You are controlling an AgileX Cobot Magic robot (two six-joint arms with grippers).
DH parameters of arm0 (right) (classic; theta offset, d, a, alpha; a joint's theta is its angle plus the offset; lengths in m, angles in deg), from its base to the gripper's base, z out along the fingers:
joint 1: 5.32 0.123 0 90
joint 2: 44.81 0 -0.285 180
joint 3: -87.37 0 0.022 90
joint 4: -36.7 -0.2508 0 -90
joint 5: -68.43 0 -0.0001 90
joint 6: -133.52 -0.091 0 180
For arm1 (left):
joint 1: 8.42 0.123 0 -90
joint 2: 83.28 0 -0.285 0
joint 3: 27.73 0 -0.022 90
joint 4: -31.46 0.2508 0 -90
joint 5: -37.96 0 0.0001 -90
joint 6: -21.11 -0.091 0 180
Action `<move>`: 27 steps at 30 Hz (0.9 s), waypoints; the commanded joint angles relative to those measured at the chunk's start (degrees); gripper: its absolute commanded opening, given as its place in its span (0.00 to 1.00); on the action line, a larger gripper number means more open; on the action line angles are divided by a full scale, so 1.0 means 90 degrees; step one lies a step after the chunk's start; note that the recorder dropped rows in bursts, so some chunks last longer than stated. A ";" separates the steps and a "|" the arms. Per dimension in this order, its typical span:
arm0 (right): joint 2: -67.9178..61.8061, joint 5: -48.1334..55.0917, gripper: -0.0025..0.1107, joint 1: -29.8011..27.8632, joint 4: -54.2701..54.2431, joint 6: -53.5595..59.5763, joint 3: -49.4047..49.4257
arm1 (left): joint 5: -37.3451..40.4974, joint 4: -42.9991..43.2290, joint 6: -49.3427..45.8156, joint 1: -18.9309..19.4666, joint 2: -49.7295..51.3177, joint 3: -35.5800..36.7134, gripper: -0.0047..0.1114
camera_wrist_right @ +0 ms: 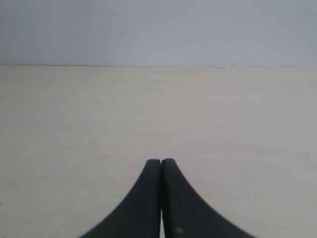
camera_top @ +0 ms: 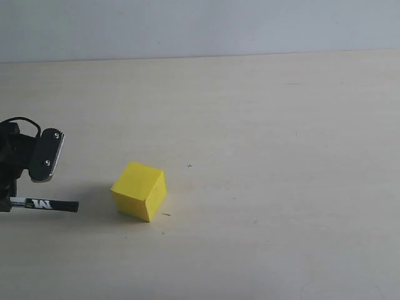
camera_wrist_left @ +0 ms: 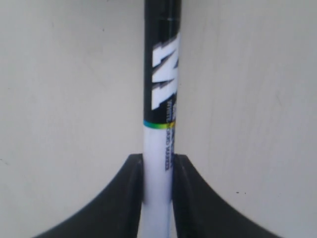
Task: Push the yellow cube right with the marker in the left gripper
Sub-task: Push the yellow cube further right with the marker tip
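Observation:
A bright yellow cube (camera_top: 139, 190) rests on the pale wooden table (camera_top: 262, 125), left of centre. At the far left edge my left gripper (camera_top: 7, 201) is shut on the marker (camera_top: 45, 204), which lies level and points right, its black tip a short gap from the cube's left side. In the left wrist view the black fingers (camera_wrist_left: 131, 198) clamp the marker's white barrel (camera_wrist_left: 158, 168), and my left gripper (camera_wrist_left: 157, 163) shows no cube ahead. My right gripper (camera_wrist_right: 161, 163) is shut with nothing in it; it does not appear in the exterior view.
The table's far edge meets a plain grey-white wall (camera_top: 200, 25). A few small dark specks (camera_top: 189, 165) mark the tabletop near the cube. Bare table stretches to the right of the cube.

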 commanded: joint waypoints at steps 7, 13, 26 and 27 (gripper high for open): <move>0.0024 -0.0039 0.02 -0.0038 -0.0018 0.0007 0.0027 | -0.0536 -0.0115 0.0106 0.0008 -0.0045 0.0004 0.04; 0.0024 -0.0039 0.02 -0.0038 -0.0018 0.0007 0.0027 | -0.0989 -0.0564 0.0050 -0.0075 0.0015 0.0004 0.04; 0.0024 -0.0019 0.02 -0.0038 -0.0045 0.0007 0.0027 | -0.0948 0.0119 0.0872 -0.1321 0.0209 -0.0018 0.04; 0.0024 -0.0019 0.02 -0.0038 -0.0045 0.0007 0.0027 | -0.0892 0.0259 0.1004 -0.1289 0.0209 -0.0018 0.04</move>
